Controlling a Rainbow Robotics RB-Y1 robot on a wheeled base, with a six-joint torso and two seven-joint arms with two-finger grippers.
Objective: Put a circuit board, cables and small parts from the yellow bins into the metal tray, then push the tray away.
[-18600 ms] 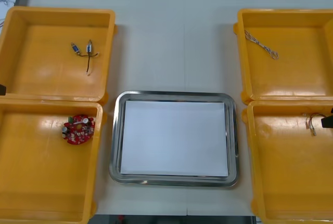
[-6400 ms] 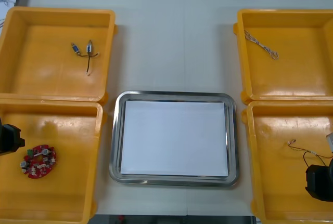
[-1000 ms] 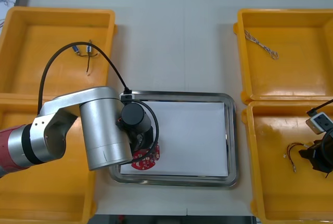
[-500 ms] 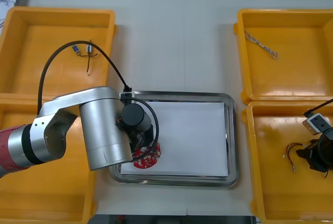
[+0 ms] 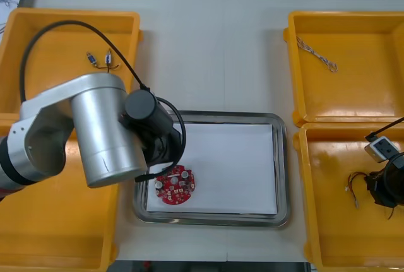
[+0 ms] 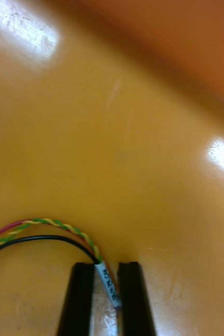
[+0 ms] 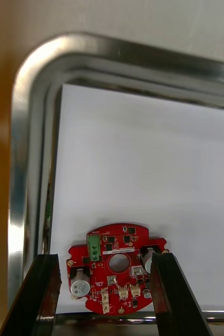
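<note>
The round red circuit board (image 5: 175, 185) lies flat on the white inside of the metal tray (image 5: 281, 158), near its front left corner. My left gripper (image 5: 163, 158) hangs above it, open. In the left wrist view the circuit board (image 7: 114, 268) lies on the tray floor between the spread fingers (image 7: 43, 294), untouched. My right gripper (image 5: 379, 191) is low in the near right yellow bin (image 5: 328, 234). It is still partly open around the labelled end of the red and yellow cable (image 6: 107, 283), which curves away beside a black strand (image 6: 43, 240).
The far right bin (image 5: 297, 95) holds a twisted blue and white cable (image 5: 317, 54). In the far left bin (image 5: 129, 70) lie two small parts with thin leads. The left arm's silver body (image 5: 95, 133) covers part of the near left bin and the tray's left rim.
The left gripper has let go of the circuit board and lifted back toward the far left, leaving the board in the tray. The right gripper has not yet shut on the cable's end.
</note>
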